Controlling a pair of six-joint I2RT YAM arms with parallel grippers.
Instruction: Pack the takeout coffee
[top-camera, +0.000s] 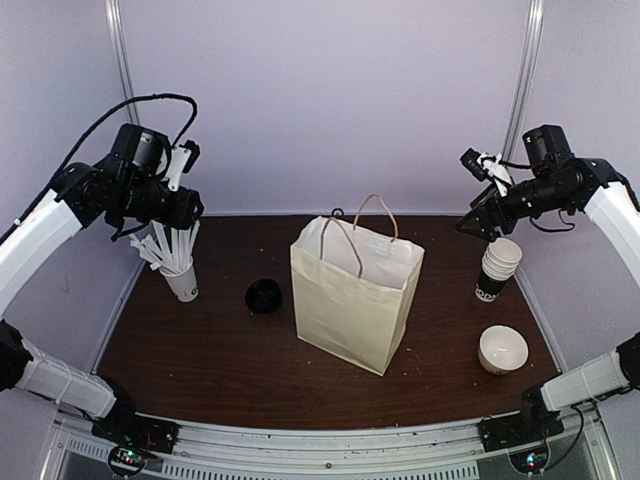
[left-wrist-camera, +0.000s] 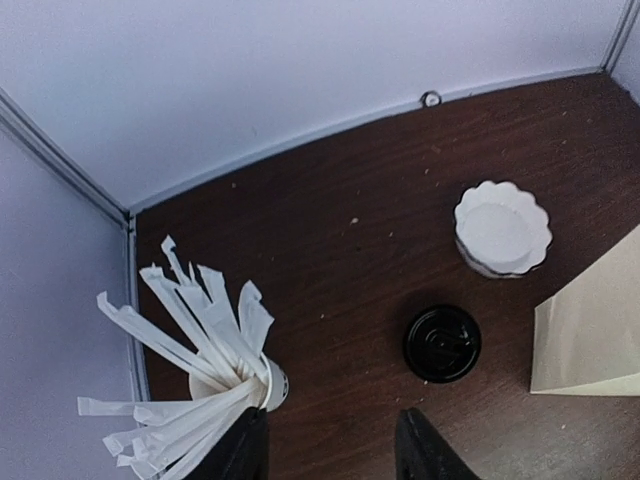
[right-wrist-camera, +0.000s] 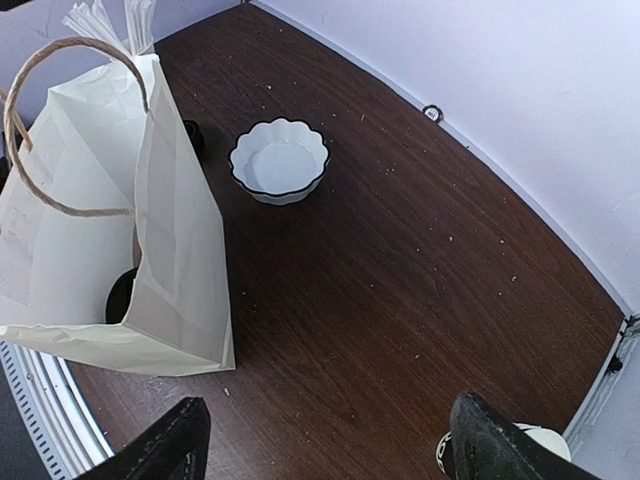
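Left gripper (left-wrist-camera: 330, 440) above straws (left-wrist-camera: 190, 340), right gripper (right-wrist-camera: 328, 425) aloft — perhaps over cups (top-camera: 497, 268)

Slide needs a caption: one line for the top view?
Paper bag in the middle, straw cup and black lid to its left, stacked cups right.

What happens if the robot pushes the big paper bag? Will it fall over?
It might tip: the paper bag stands tall on a narrow base. It is thin paper, so probably light and easily crumpled. Its cord handles look stiff.

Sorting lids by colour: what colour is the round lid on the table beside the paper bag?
The lid is black; the left wrist view shows it best.
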